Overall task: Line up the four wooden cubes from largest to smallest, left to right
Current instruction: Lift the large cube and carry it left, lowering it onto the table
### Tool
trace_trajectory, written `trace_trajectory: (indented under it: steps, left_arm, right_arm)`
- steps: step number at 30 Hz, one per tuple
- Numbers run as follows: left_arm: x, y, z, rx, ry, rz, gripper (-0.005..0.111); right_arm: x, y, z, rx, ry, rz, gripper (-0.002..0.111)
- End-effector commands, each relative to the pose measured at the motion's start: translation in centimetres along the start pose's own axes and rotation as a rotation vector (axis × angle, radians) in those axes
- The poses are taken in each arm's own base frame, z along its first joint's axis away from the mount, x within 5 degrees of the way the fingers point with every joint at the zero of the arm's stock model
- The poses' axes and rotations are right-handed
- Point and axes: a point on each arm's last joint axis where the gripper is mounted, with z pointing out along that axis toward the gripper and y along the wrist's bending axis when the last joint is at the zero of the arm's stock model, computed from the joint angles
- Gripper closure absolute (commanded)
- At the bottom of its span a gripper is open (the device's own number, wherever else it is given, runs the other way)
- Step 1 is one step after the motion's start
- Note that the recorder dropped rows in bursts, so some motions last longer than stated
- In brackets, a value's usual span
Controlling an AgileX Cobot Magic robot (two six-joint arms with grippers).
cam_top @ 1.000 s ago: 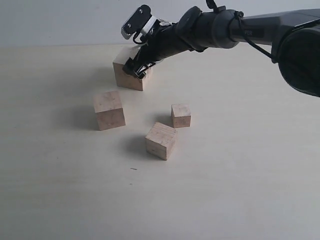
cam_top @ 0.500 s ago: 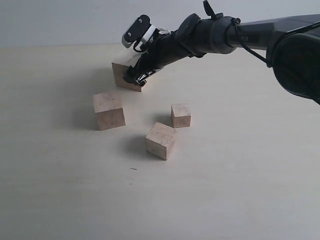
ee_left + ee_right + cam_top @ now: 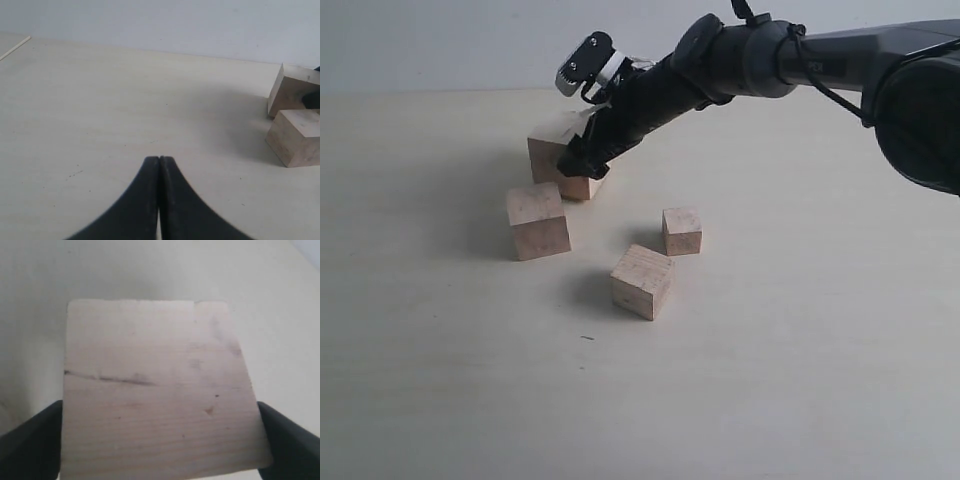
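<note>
The right gripper (image 3: 584,162) pinches the big cube (image 3: 546,152), its fingers (image 3: 31,440) pressed against two opposite sides of the scuffed block, which is behind and to the left of the small cube (image 3: 682,231). The second cube (image 3: 538,221) stands left of the small cube, and the third cube (image 3: 642,281) lies near it, in front and slightly left. The left gripper (image 3: 159,161) has its fingers pressed together over the table (image 3: 100,110).
</note>
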Motion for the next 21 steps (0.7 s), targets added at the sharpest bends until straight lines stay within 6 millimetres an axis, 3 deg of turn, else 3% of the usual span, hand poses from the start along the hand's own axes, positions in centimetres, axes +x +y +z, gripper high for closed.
trace_trajectory:
  steps: [1,7,13,21]
  left_arm:
    - [-0.1,0.0,0.0,0.008,-0.018,0.007,0.107]
    - [-0.1,0.0,0.0,0.008,-0.018,0.007,0.107]
    - [-0.1,0.0,0.0,0.008,-0.018,0.007,0.107]
    - [-0.1,0.0,0.0,0.008,-0.018,0.007,0.107]
  right_arm:
    - [-1.9,0.2,-1.8,-0.01,-0.035,-0.01,0.108]
    - [-5.2,-0.2,-4.2,0.013,-0.138,-0.007,0.108]
    - [-8.1,0.8,-5.7,-0.106,-0.229,-0.01,0.108]
    - [-10.1,5.4,-5.0,-0.263,-0.223,-0.114,0.108]
